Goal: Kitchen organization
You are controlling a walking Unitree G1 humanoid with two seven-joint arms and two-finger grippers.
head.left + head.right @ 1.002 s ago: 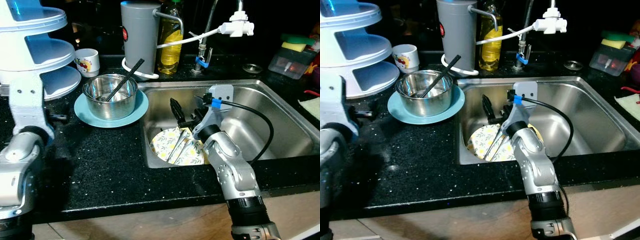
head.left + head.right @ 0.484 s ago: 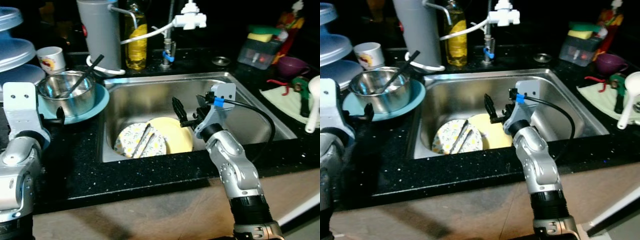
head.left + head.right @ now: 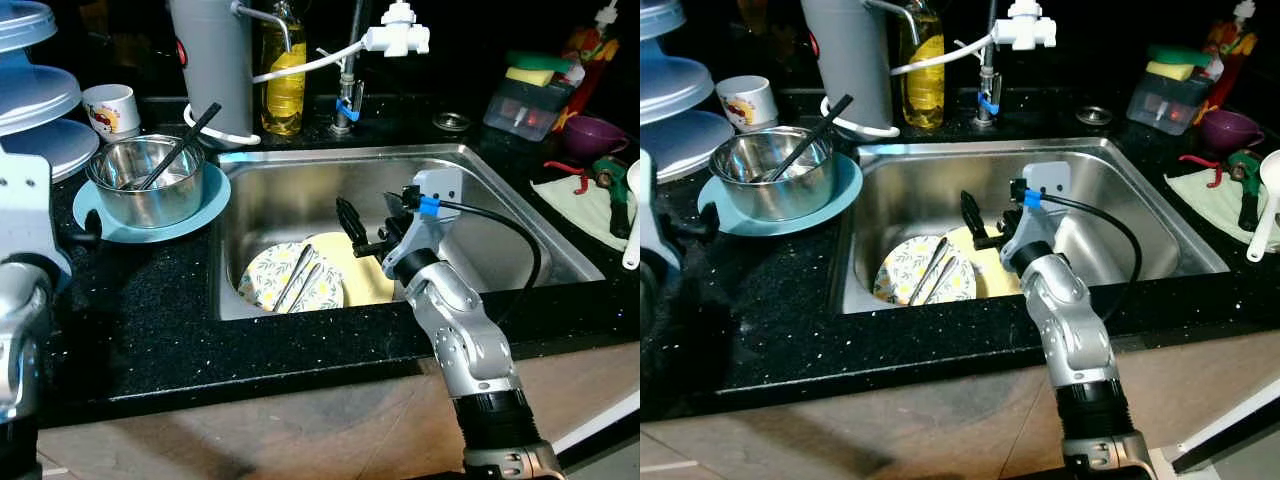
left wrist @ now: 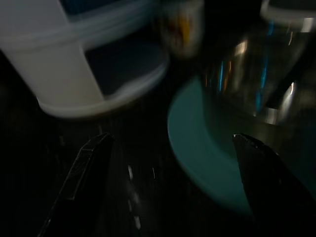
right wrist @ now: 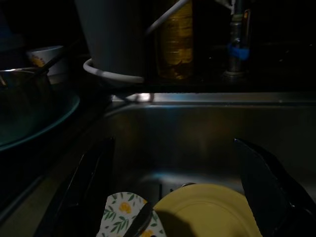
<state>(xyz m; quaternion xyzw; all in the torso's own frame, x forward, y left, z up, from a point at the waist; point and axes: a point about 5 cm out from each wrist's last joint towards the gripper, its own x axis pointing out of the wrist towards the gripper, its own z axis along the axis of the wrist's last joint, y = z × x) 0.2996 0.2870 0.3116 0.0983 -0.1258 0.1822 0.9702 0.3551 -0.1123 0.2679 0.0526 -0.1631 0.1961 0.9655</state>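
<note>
Camera is swinging back left as the robot turns, right gripper (image 3: 372,222) hovering wide open and empty over the sink (image 3: 500,190), plates (image 3: 290,280) lying untouched below; left gripper (image 4: 168,187), open, empty, by the teal plate (image 3: 110,222).

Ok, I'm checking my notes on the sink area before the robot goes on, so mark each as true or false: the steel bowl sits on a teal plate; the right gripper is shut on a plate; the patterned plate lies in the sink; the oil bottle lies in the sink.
1. The steel bowl sits on a teal plate. True.
2. The right gripper is shut on a plate. False: it is open and empty, above the yellow plate.
3. The patterned plate lies in the sink. True.
4. The oil bottle lies in the sink. False: it stands upright on the counter behind the sink.
</note>
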